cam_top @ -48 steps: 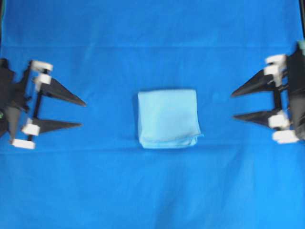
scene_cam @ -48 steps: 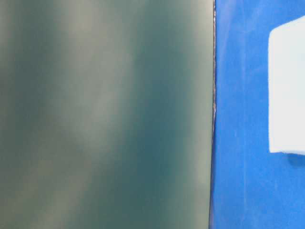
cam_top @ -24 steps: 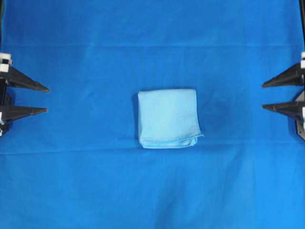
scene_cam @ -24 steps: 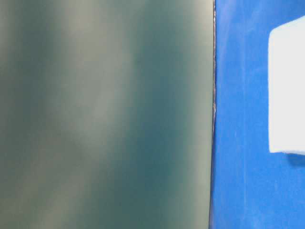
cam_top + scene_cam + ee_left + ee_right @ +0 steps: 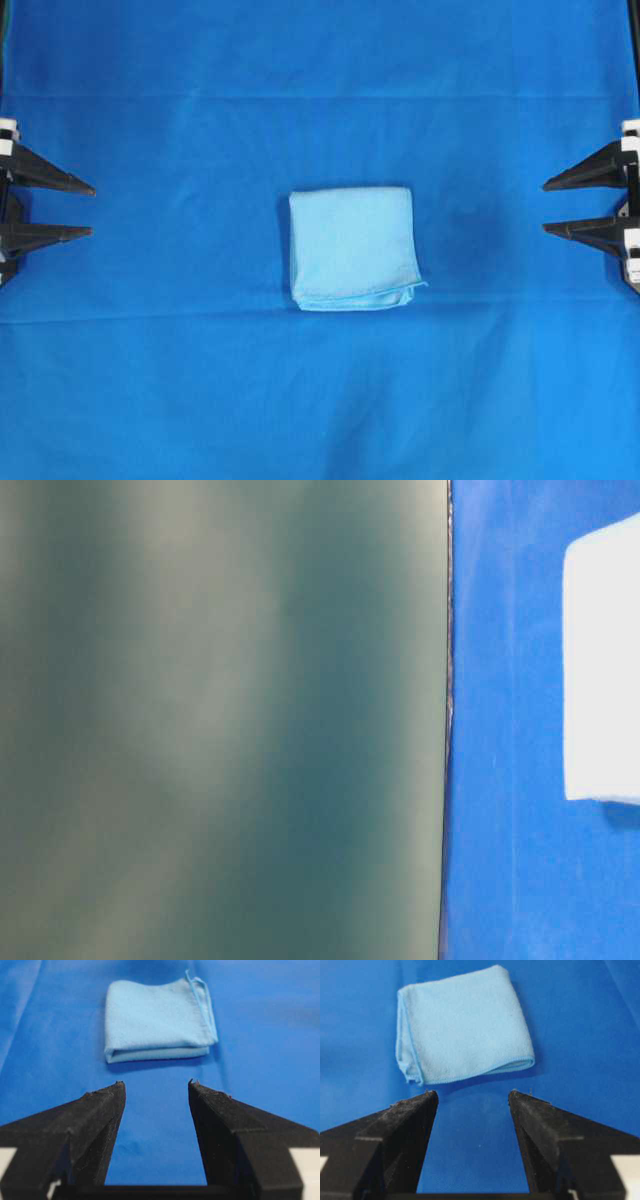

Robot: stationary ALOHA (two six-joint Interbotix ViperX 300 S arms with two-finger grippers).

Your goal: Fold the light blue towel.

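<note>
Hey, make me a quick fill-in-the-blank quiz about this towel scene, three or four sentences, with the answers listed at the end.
1. The light blue towel lies already ____ into a compact square.
2. It rests on a large royal-blue ____ covering the table.
3. The left gripper and the right gripper both have their jaws ____.
4. In the overhead view, the towel's loose corner sticks out at its lower ____ corner.

Missing words: folded; sheet; open; right
</note>
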